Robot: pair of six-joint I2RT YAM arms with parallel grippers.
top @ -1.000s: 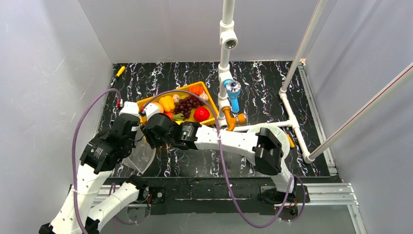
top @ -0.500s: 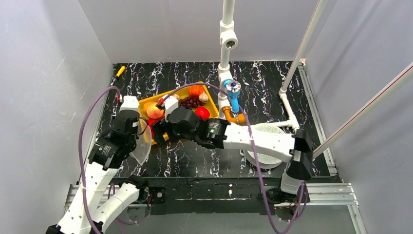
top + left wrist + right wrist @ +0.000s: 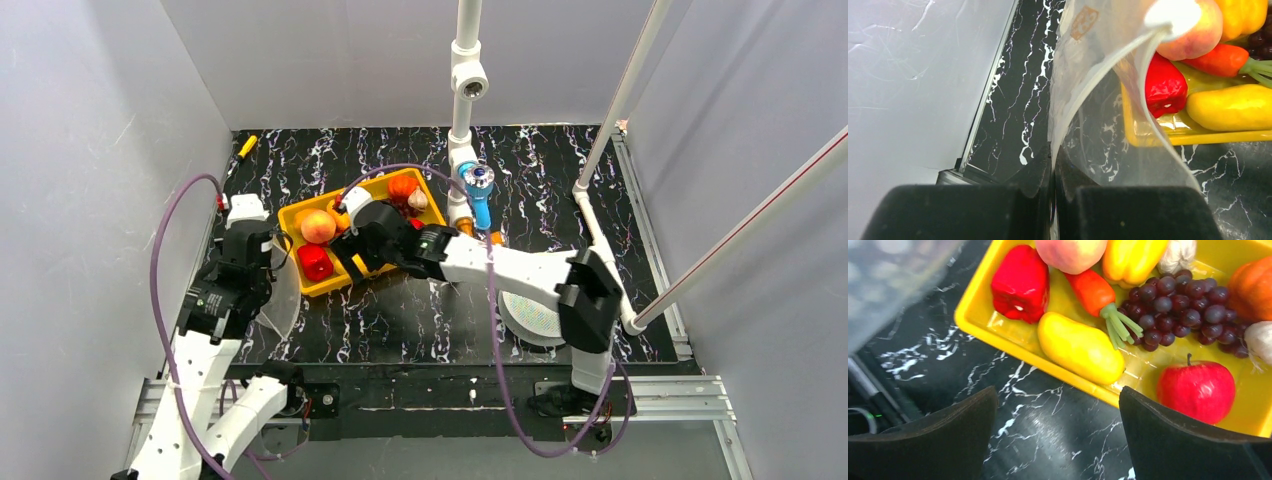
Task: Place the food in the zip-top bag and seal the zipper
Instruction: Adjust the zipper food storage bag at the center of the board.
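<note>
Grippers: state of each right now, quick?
Left gripper: shut, pinching the edge of the zip-top bag.
Right gripper: open, holding nothing, above the edge of the yellow tray.

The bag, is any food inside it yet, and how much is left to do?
Done: the left gripper pinches the zip-top bag by its edge. In hand: the open right gripper hovers empty over the yellow tray. Left: the food lies in the tray, the bag looks empty, and sealing comes last.
</note>
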